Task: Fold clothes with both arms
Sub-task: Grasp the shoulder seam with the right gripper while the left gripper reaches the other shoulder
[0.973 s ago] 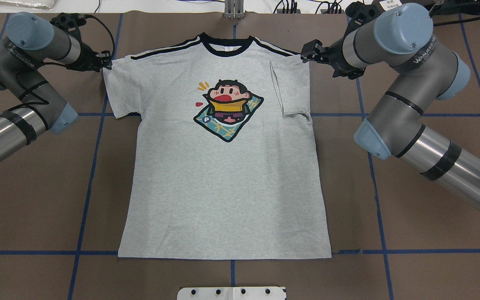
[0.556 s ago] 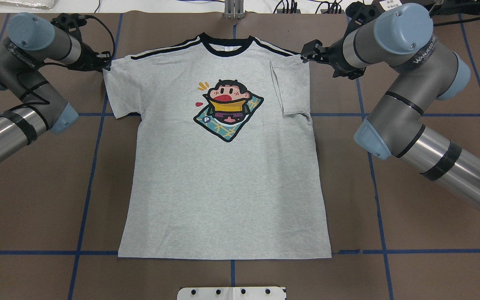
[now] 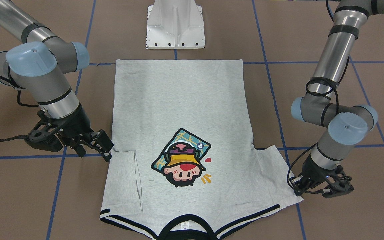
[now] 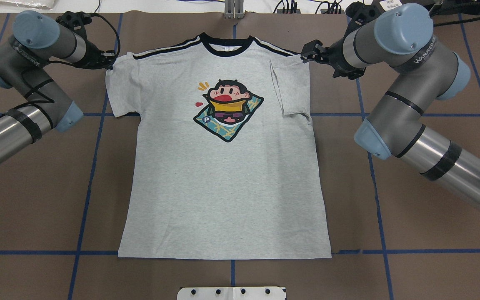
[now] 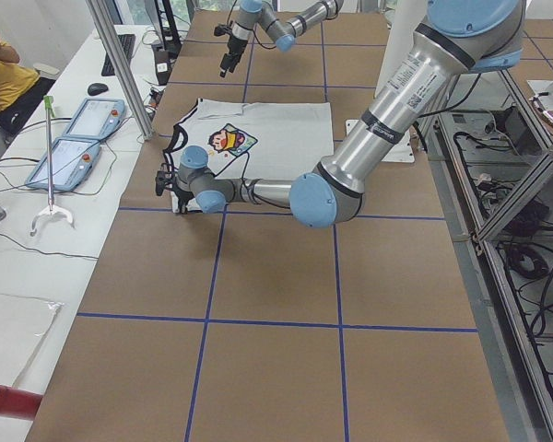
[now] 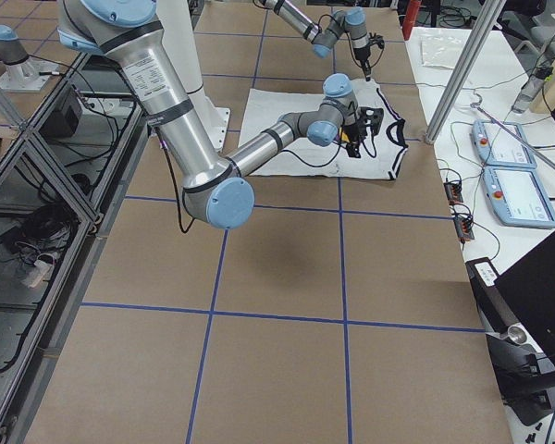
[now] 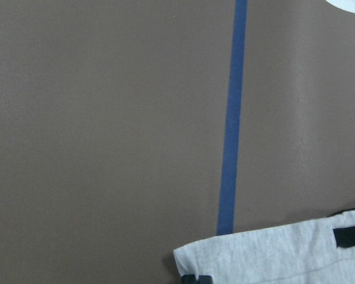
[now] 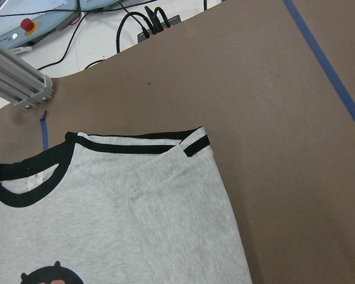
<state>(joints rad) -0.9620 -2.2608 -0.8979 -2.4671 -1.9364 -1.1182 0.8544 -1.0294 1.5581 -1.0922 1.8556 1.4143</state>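
The grey T-shirt (image 4: pixel 223 187) lies flat and print-up on the brown table, collar at the far edge. Its sleeve on my right side is folded in over the body (image 4: pixel 292 87). The other sleeve (image 4: pixel 121 87) is spread out. My left gripper (image 4: pixel 107 59) is low at that sleeve's outer top corner and shut on it. The corner shows at the bottom of the left wrist view (image 7: pixel 272 260). My right gripper (image 4: pixel 306 52) is open and empty, just beside the folded shoulder. In the front-facing view it (image 3: pixel 107 148) sits at the shirt's edge, and the left gripper (image 3: pixel 295 187) is at the spread sleeve.
The white pedestal base (image 3: pixel 175 26) stands at the near edge by the shirt's hem. Blue tape lines (image 4: pixel 88 175) grid the table. An aluminium post (image 4: pixel 233 8) and cables sit past the far edge. A side bench holds two pendants (image 5: pixel 83 120), with a person (image 5: pixel 0 74) beside it.
My left gripper has moved slightly farther and inward, and the spread sleeve's outer corner has shifted inward with it. The right arm and the rest of the shirt have not moved.
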